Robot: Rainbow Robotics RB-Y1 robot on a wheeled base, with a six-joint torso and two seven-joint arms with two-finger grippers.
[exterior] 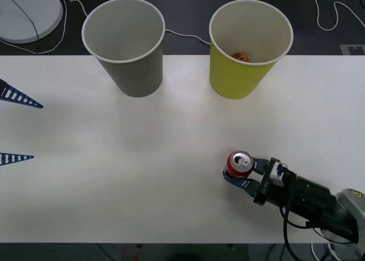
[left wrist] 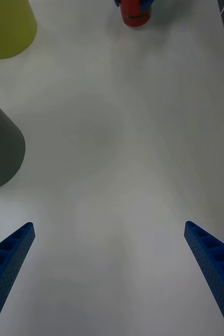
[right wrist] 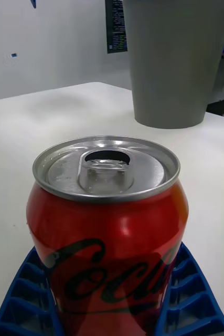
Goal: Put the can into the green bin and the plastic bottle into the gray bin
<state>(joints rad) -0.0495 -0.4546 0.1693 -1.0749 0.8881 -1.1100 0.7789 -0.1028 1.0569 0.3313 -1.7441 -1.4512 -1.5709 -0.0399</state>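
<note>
I am logging: small orange object (exterior: pixel 240 57) half hidden inside the green bin (exterior: pixel 242 73). The can (exterior: pixel 239 164) is standing upright on the counter (exterior: pixel 142 175), right pincer (exterior: pixel 242 172) clamping its sides. Left pincer (exterior: pixel 17 127) is idling spread at the counter's left edge, near the gray bin (exterior: pixel 131 67).

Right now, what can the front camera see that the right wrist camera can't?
Front view alone: the green bin with a small orange-yellow object inside, and the left pincer open at the table's left edge. Right wrist view alone: the black lettering on the can's side. Both share the can upright on the table, the right pincer shut on it, and the gray bin.
</note>
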